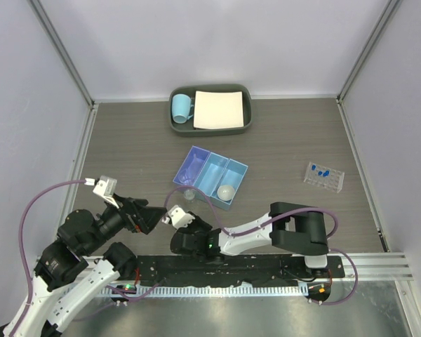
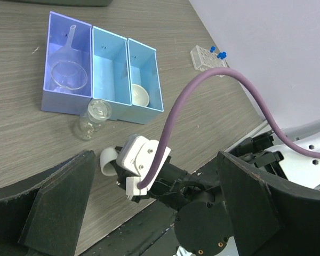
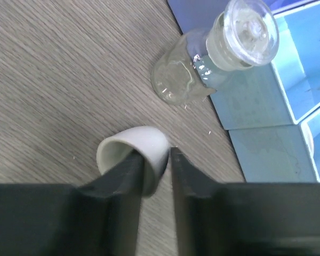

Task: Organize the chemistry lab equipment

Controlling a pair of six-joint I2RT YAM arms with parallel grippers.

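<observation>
The blue three-compartment box (image 1: 210, 175) lies mid-table. Its right compartment holds a white round dish (image 1: 226, 190), and its left one a clear funnel (image 2: 68, 72). The small clear bottle (image 1: 189, 194) stands at the box's near edge. My right gripper (image 1: 174, 216) is shut on the wall of the second white dish (image 3: 144, 141), which is tipped on its side on the table. One finger is inside it and one outside. My left gripper (image 1: 154, 214) is open and empty, just left of it. The clear tube rack (image 1: 323, 177) with blue-capped tubes (image 1: 320, 169) stands at the right.
A dark grey tray (image 1: 210, 126) with a white sheet and a light-blue mug (image 1: 182, 107) sits at the back. The right arm's purple cable (image 2: 202, 90) arcs across the left wrist view. The arms' base rail runs along the near edge.
</observation>
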